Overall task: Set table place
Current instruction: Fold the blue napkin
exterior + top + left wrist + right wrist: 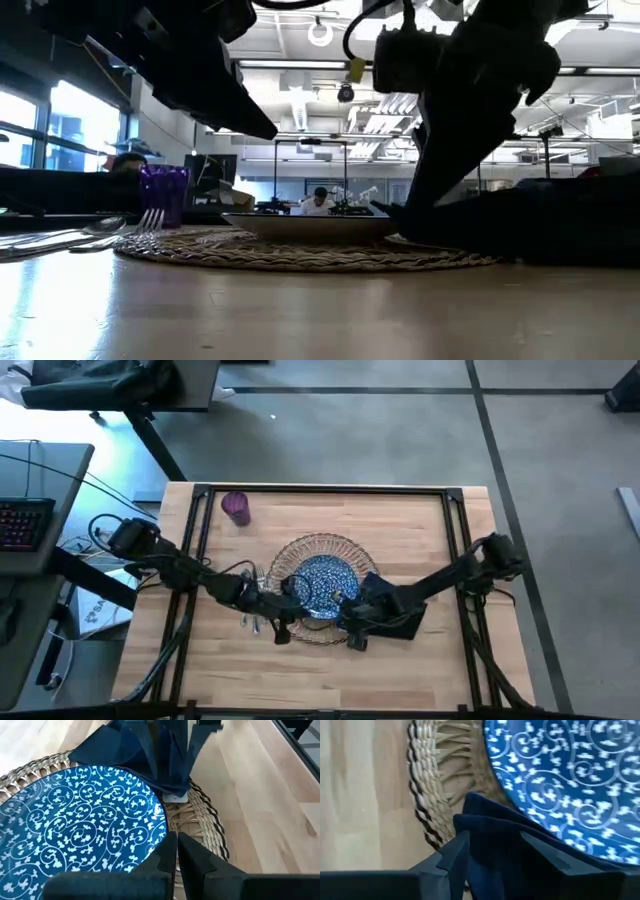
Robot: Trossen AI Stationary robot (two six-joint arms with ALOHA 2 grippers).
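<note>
The blue-patterned round plate sits centred on the wider round woven wicker charger in the middle of the wooden table, with the navy cloth napkin draped over the charger's right edge and lying between the open fingers of the right gripper. The left gripper, its fingers pressed together on nothing, hovers over the plate's left rim, while what seem to be a silver fork and other cutlery lie just left of the charger, and a small purple cup stands well apart at the far left.
</note>
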